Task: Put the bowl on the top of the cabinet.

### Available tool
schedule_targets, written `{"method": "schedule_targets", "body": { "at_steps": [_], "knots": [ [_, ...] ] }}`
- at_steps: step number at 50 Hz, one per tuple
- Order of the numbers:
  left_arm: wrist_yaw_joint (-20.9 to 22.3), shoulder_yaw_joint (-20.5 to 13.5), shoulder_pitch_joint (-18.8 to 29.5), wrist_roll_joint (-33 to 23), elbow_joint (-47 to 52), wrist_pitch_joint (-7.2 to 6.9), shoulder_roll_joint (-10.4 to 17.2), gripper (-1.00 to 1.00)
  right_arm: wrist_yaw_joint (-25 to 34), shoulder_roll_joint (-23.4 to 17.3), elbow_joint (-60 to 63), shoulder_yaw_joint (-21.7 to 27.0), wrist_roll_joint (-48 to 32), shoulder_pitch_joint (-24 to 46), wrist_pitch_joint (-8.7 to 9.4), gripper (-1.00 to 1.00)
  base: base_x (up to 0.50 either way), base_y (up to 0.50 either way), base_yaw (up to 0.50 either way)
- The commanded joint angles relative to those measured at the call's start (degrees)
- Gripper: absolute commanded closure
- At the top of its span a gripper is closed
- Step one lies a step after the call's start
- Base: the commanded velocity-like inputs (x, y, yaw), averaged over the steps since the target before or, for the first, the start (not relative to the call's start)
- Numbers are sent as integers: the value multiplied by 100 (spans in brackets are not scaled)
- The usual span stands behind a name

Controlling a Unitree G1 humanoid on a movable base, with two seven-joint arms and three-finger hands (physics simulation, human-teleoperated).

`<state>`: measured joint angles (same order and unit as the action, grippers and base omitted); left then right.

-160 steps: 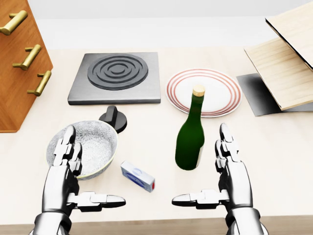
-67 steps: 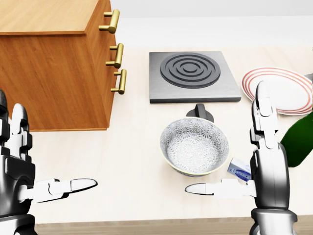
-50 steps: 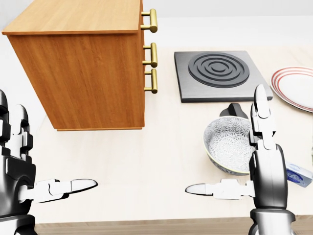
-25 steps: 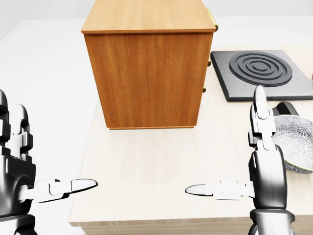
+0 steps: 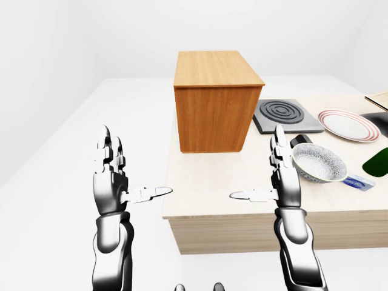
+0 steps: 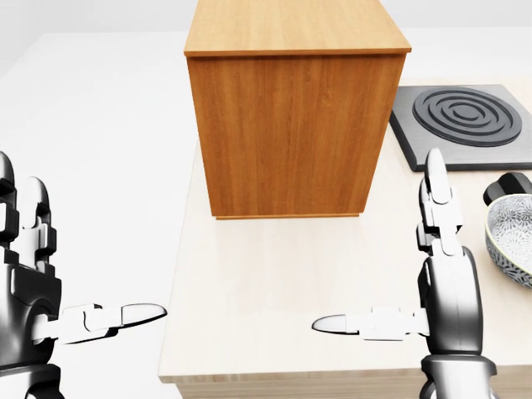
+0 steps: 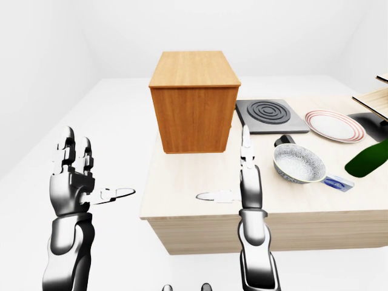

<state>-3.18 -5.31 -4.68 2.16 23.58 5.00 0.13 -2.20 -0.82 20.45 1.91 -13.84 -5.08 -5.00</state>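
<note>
The patterned grey bowl [image 5: 319, 163] sits on the pale table, to the right of the wooden cabinet [image 5: 215, 103], whose flat top is bare. In the head view only the bowl's left part [image 6: 514, 248] shows at the right edge. My right hand [image 5: 257, 163] hovers open over the table just left of the bowl, fingers upright, thumb pointing left, holding nothing. My left hand [image 5: 133, 170] is open too, off the table's left edge over the white floor.
Right of the cabinet lie a dark hob [image 5: 287, 115], a red-rimmed plate [image 5: 347, 124] and a black knob [image 5: 300, 141]. A green bottle [image 5: 377, 162] and a small blue-white box [image 5: 357, 182] are beside the bowl. Wooden boards [image 7: 379, 97] stand far right.
The camera has moved left, so the whole picture shifted right: the cabinet now fills the middle and the bowl slid to the right edge. Both hands keep the same open pose.
</note>
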Motion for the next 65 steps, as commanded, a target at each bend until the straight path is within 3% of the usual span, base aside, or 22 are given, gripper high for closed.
{"method": "schedule_targets", "body": {
  "at_steps": [1,20,40,62,65],
  "knots": [
    [6,-1,10,6,0,0,3,-100,65,3,133,-16,60,39,0,-100,0,0,0],
    [35,5,13,33,0,0,2,-100,72,0,202,-12,75,75,0,-100,26,-39,0],
    [58,44,31,52,-92,0,-1,-100,72,-7,189,3,82,83,0,-100,27,6,0],
    [-7,21,68,42,-155,0,11,-100,28,-13,194,55,92,118,0,-100,1,0,0],
    [-34,-2,85,14,-214,0,13,-100,-158,-74,495,275,-456,224,0,-100,0,0,0]
  ]
}}
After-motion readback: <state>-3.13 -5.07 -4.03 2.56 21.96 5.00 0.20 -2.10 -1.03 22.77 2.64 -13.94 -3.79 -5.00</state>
